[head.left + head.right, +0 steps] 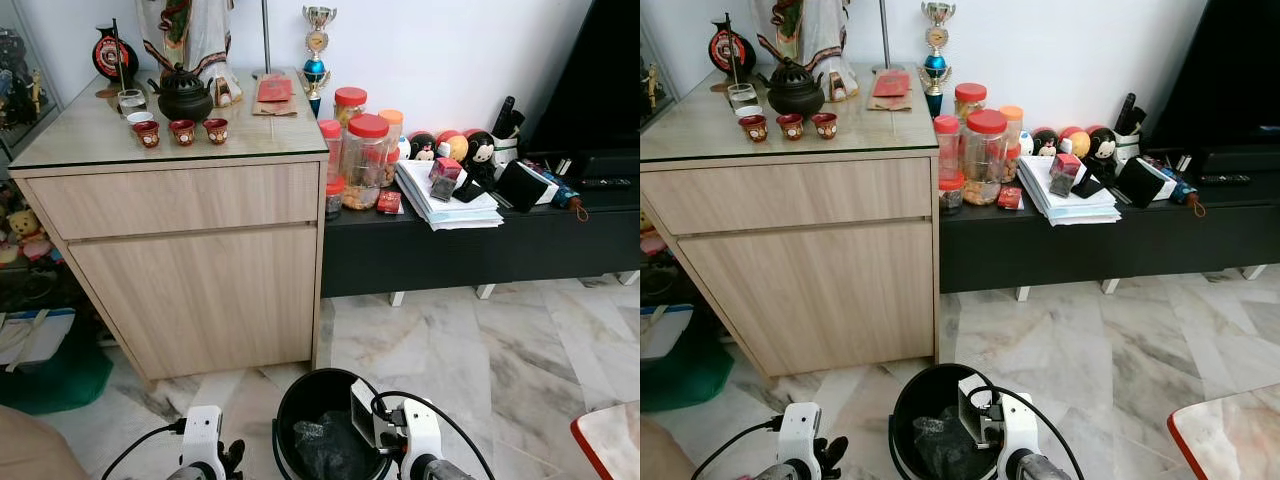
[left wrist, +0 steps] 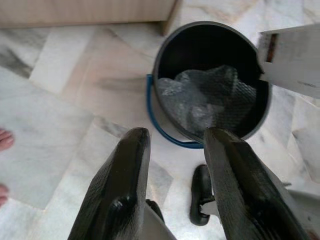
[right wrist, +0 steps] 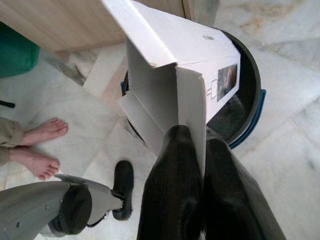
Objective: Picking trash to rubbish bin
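The right tool (image 3: 192, 145) pinches a flap of a white carton (image 3: 170, 55), held right above the black bin (image 1: 325, 420): the drop is in hand, and next its fingers need only part. The bin holds crumpled plastic (image 2: 210, 97). The left tool (image 2: 172, 165) hangs spread beside it.

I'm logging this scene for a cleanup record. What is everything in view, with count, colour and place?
bin: one, black, on the floor before the cabinet, crumpled plastic inside
box: one, white, above the bin
cabinet: one, light wood, against the wall
small cups: three, red, on the cabinet
jars: several, red-lidded, on the low black bench
papers: one white stack, on the bench
bare feet: two, a person's, on the floor
left gripper: fingers apart, beside the bin
right gripper: holding the box
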